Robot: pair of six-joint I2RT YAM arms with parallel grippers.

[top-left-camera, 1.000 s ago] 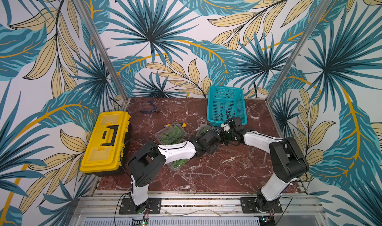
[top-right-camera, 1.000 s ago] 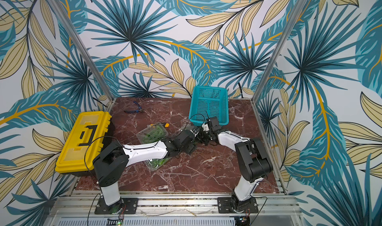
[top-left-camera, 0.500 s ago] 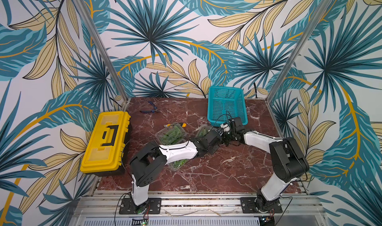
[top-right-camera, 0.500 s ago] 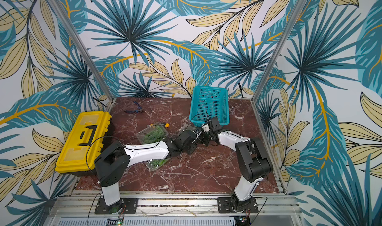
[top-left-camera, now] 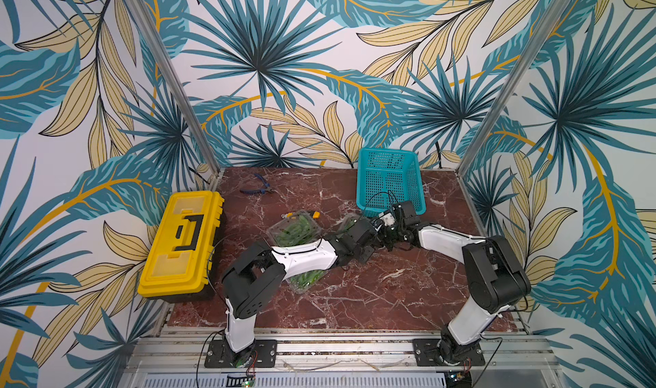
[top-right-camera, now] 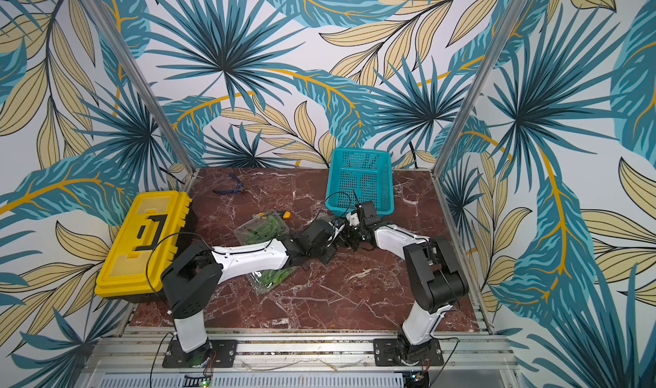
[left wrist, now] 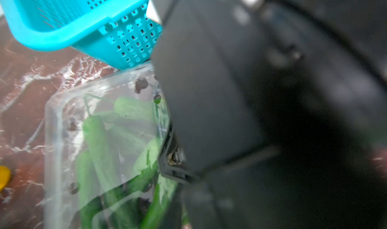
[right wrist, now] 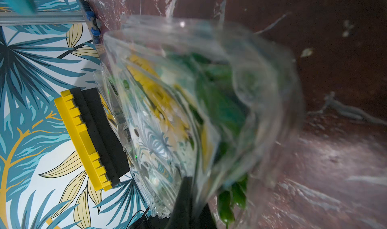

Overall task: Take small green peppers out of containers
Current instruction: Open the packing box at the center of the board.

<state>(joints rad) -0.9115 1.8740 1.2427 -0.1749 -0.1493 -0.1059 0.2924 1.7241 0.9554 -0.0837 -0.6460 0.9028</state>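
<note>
Far out to the left of the left tool (top-left-camera: 369, 240), a yellow toolbox (top-left-camera: 182, 242) lies shut at the edge of the bench (top-left-camera: 390, 290), and blue-handled pliers (top-left-camera: 257, 187) lie well beyond that tool, toward the back wall. Closer in, on the far side of that tool's forearm, a first container (top-left-camera: 294, 228) shows small green peppers (top-left-camera: 296, 230) through its clear plastic. A yellow and black object (top-left-camera: 306, 214) pokes out from behind it, too hidden to name. A second container (top-left-camera: 305, 279), also holding peppers, lies on the near side of the forearm and is mostly covered by the arm. The left tool is only a dark knot in both top views, and a blurred black mass fills its own wrist view, so I cannot tell whether its jaws are apart or together. Right at its tip is a third container (left wrist: 54, 133), with peppers pressed against its clear wall and part of it lost behind that mass. The right tool (top-left-camera: 387, 232) meets it from the other side, jaws closed on the thin plastic. In the right wrist view this container is tilted and smeared with blur, and a few peppers stick out past its edge close to one dark finger (right wrist: 186, 196). Just behind the right tool stands a teal basket (top-left-camera: 387, 151).
</note>
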